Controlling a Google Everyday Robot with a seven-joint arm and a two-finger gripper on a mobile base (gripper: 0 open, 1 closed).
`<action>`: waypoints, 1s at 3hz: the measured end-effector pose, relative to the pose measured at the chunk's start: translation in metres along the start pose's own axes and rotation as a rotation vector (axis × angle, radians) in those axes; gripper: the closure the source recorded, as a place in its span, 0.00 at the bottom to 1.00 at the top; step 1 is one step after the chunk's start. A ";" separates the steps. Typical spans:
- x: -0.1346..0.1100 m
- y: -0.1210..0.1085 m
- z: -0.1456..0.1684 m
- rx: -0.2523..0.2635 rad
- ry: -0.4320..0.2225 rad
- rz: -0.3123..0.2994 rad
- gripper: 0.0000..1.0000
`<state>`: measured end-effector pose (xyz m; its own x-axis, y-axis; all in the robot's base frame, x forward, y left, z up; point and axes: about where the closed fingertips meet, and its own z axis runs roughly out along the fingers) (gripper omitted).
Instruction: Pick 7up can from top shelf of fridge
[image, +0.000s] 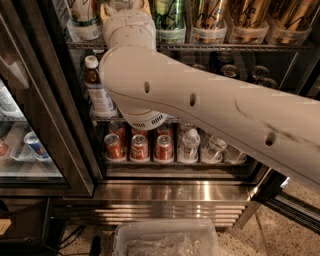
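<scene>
My white arm (200, 105) reaches from the right up into the fridge (65, 125), and its wrist (127, 25) rises past the top shelf (225, 46). The gripper is at the picture's top edge, partly in view. A whitish can with green marks stands in a clear tray at the shelf's left end, just left of the wrist. A dark green can (170, 15) stands right of the wrist, then several gold cans (245, 17).
A brown bottle with a white cap (97, 90) stands on the middle shelf behind the arm. Red cans (139, 147) and clear bottles (190, 145) fill the bottom shelf. The steel base grille (170, 205) and a plastic bin (165, 240) are below. Blue cans (35, 145) sit behind glass at left.
</scene>
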<state>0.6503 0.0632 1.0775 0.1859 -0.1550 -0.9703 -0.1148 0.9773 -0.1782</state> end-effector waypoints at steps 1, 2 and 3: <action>0.000 0.000 0.000 0.000 0.000 0.000 1.00; 0.000 0.000 0.000 0.000 0.000 0.000 1.00; -0.007 0.001 -0.001 -0.006 -0.021 0.001 1.00</action>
<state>0.6478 0.0653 1.0840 0.2063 -0.1509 -0.9668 -0.1208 0.9766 -0.1782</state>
